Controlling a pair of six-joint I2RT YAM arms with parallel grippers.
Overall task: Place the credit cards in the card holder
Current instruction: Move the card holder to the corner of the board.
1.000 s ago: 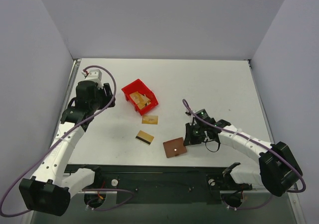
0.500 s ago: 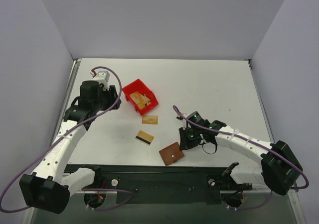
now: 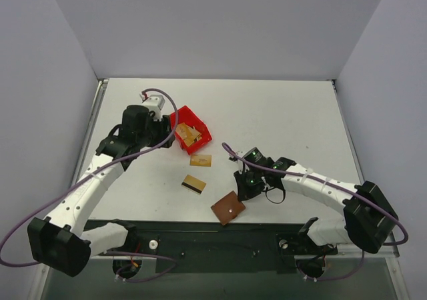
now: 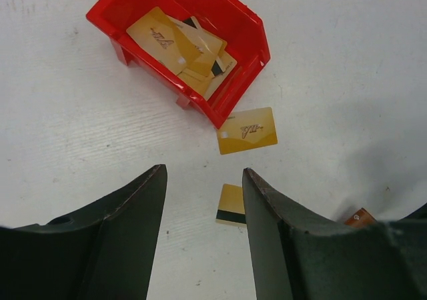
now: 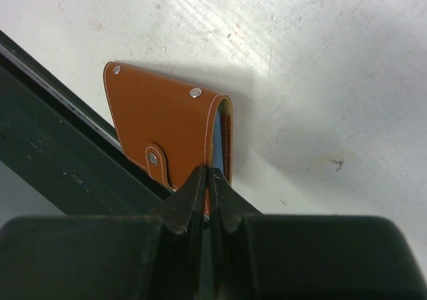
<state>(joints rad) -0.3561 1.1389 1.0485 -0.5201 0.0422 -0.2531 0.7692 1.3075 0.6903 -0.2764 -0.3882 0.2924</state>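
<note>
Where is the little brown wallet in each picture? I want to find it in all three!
Top external: the card holder lies at the bottom middle, by the table's front edge.
Left wrist: only its brown corner peeks out at the lower right.
Right wrist: it fills the left middle, just above the right end effector.
Shared landmark: the dark-striped card, seen in the top and left wrist views only.

Ahead of the left gripper (image 4: 203,227), whose jaws stand apart, bare table (image 4: 333,47) shows between the fingers (image 4: 133,233). A striped card (image 4: 231,205) lies flat there, a second card (image 4: 247,131) lies beyond it, and then the red bin (image 4: 235,87) wall rises. The closed right gripper (image 5: 207,180) has the wallet (image 5: 163,123) at its tips, a dark rail (image 5: 60,147) to its left and open table to its right.
</note>
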